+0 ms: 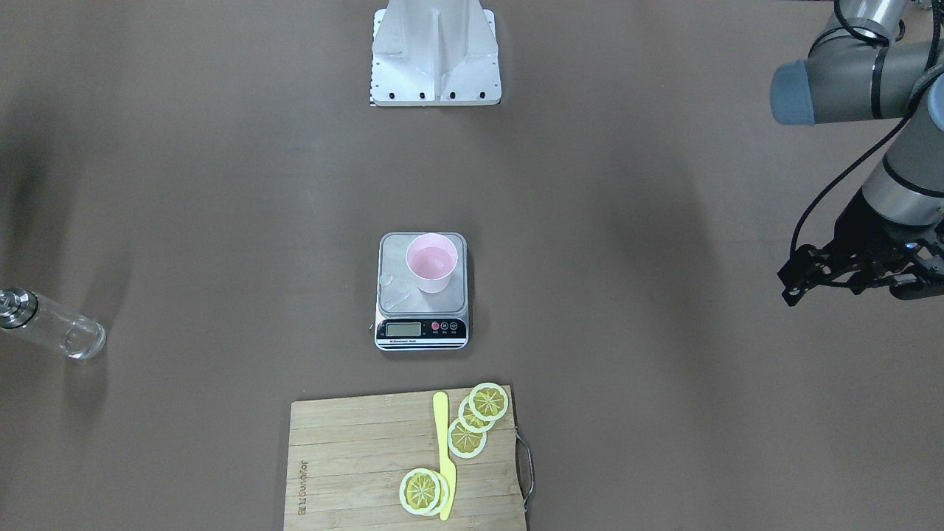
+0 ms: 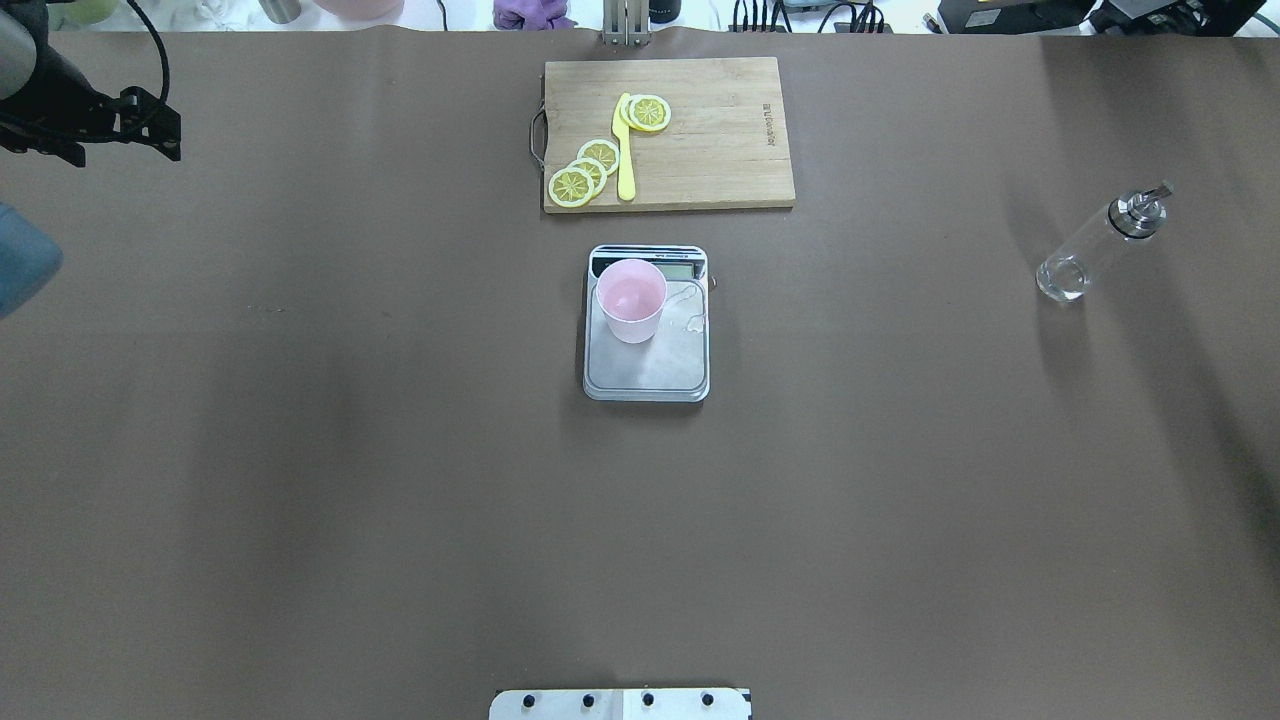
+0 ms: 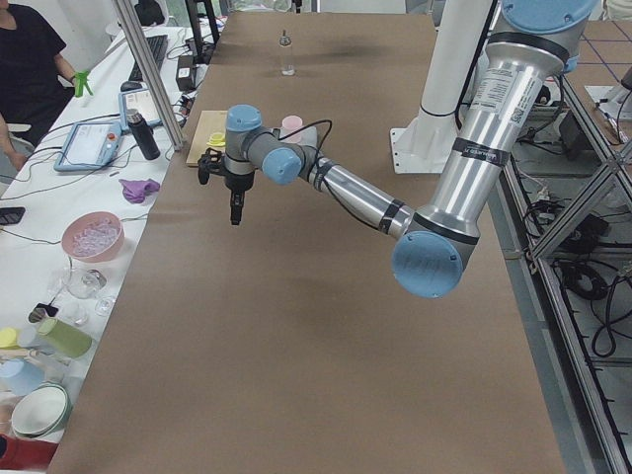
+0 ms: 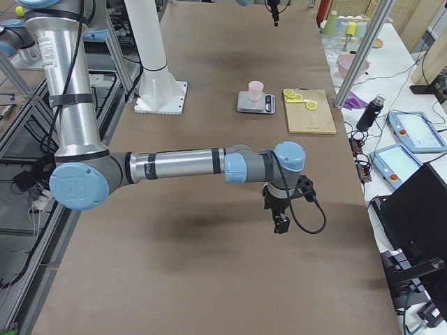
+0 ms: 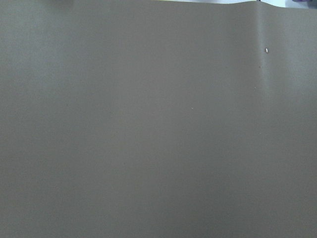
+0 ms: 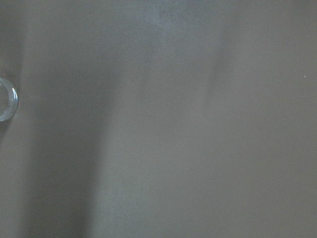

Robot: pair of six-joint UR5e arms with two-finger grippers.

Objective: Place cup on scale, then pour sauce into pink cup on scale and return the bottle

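Now the cup point(image 2: 631, 298) sits on the scale point(image 2: 660, 375) in the middle of the surface point(image 2: 400, 450) and the bottle point(image 2: 1095, 245) stands near its right edge, so pouring looks done: both arms should lift clear, wide of the bottle. Both the left pincer point(image 3: 235, 212) and the right pincer point(image 4: 281, 223) are released. The cutting board point(image 2: 720, 130) brand and the scale's print are too small to read.

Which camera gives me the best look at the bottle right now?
Overhead exterior: the bottle shows whole, cap and all, with nothing in front of it. Front-facing cuts its cap at the frame edge; exterior left shows it tiny; the right wrist catches only a glass rim.
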